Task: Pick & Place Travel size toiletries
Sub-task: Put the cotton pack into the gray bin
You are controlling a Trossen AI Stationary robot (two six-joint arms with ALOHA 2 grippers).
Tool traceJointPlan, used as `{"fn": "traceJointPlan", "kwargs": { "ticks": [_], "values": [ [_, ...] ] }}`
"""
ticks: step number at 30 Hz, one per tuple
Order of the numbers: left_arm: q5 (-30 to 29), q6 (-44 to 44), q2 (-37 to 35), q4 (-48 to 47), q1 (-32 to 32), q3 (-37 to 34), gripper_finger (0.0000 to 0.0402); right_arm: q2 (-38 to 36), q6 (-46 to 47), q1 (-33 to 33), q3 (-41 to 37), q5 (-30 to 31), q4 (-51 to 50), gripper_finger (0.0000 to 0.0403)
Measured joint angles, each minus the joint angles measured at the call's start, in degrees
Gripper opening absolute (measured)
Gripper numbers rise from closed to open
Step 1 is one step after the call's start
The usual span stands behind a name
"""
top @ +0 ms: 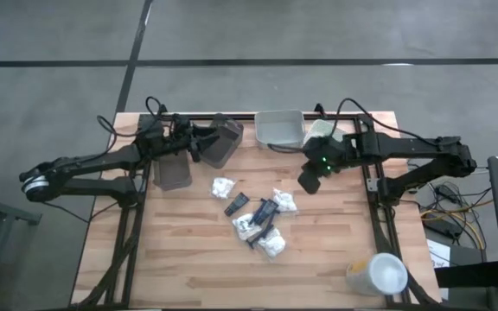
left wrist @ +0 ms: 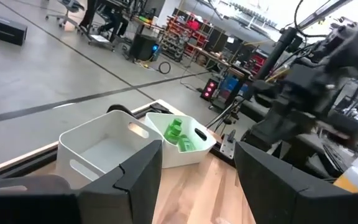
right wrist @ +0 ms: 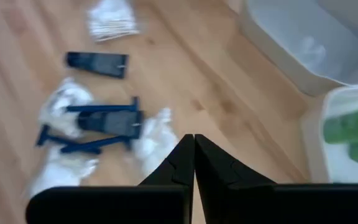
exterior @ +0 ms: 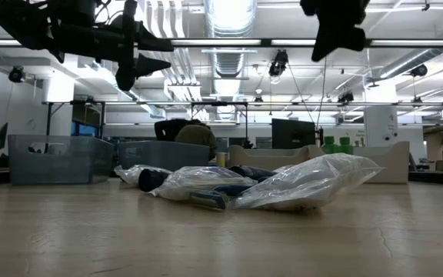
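The travel size toiletries point(top: 258, 218) lie in a loose pile on the middle of the table: white crinkly packets point(right wrist: 110, 18) and dark flat tubes point(right wrist: 97, 64). In the low view the pile point(exterior: 244, 187) rests flat on the wood. Small green bottles point(left wrist: 178, 134) sit in a white tray point(top: 320, 131) at the far edge. My right gripper point(top: 308, 183) hangs shut and empty above the table, to the right of the pile and short of the far trays; its fingers point(right wrist: 194, 140) meet with nothing between them. My left gripper point(left wrist: 197, 155) is open and empty, raised over the far-left trays point(top: 199, 142).
A dark grey tray point(top: 175, 170) and a brown tray point(top: 225, 142) stand at the far left, a light grey tray point(top: 281, 128) at the far middle. A big white cup point(top: 379, 275) lies near the right near corner. Bare wood lies along the near edge.
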Motion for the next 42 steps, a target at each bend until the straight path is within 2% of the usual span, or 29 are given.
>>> {"fn": "traceJointPlan", "kwargs": {
  "ticks": [4,7,10,14,17,20,23,26,31,35,39,42],
  "values": [
    [5.80,10.08,-0.57,-1.22,-0.92,-0.24,0.0202,0.05,0.21,3.66,1.25,-0.04,-0.06,0.0009],
    [6.37,15.63,-2.37,-3.02,-4.13,-0.24,0.0183,0.60,0.31,5.33,1.78,-2.25,-0.03,0.0015],
    [4.05,23.13,-4.30,-8.82,-9.00,-0.22,0.0154,1.93,0.75,6.12,2.13,-7.43,-0.16,0.0032],
    [-0.01,28.25,-6.07,-17.37,-14.36,-0.22,0.0122,4.72,3.77,6.86,2.29,-13.28,-0.10,0.0069],
    [-1.64,28.52,-7.48,-19.45,-16.80,-0.83,0.0100,7.60,4.05,7.32,2.26,-16.61,-0.16,0.0103],
    [-3.51,25.85,-11.14,-17.67,-18.02,-4.56,0.0069,10.46,3.96,7.68,2.22,-18.05,-0.19,0.0139],
    [-4.15,22.22,-17.54,-13.58,-18.46,-10.42,0.0041,12.58,2.28,7.88,2.22,-18.03,-0.32,0.0169],
    [-4.11,23.57,-24.34,-12.03,-18.96,-14.13,0.0023,14.09,-0.71,7.86,2.22,-17.57,-0.36,0.0187],
    [-4.37,23.02,-32.93,-19.68,-19.31,-17.80,0.0020,17.30,-8.60,7.94,2.22,-17.20,-0.36,0.0198],
    [-4.76,24.21,-36.89,-22.61,-19.33,-19.55,0.0023,21.80,-15.30,7.98,2.22,-12.13,0.29,0.0194],
    [-4.76,24.12,-38.43,-23.50,-19.33,-21.00,0.0023,26.17,-17.17,7.32,2.20,-5.05,3.07,0.0184],
    [-4.81,23.91,-38.58,-23.38,-19.35,-21.76,0.0023,29.07,-19.56,6.40,2.20,-4.60,4.41,0.0178]
  ]
}}
